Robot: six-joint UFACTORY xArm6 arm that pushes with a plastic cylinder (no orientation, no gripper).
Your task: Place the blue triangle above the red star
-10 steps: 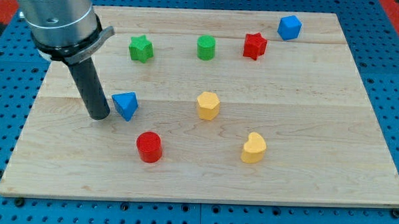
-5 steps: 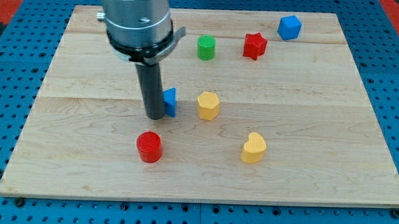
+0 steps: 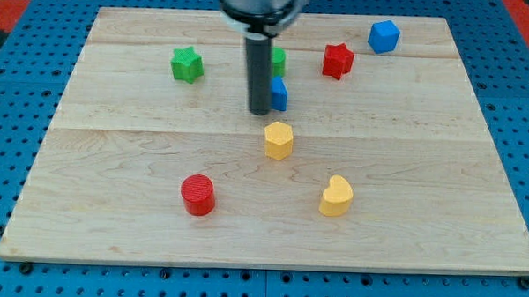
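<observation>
My tip [image 3: 260, 111] presses the left side of the blue triangle block [image 3: 279, 93] on the wooden surface [image 3: 423, 154].
No jaws, just a rod. The red star block [image 3: 337, 60] sits up-right, the surface's top edge near; a green block [image 3: 277, 61] shows behind the rod.

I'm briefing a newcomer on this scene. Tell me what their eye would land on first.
First, the dark rod coming down from the view's top, my tip pressed against the left side of the blue triangle. Just behind it the green cylinder peeks out, with the red star to the view's right and the yellow hexagon just below.
</observation>
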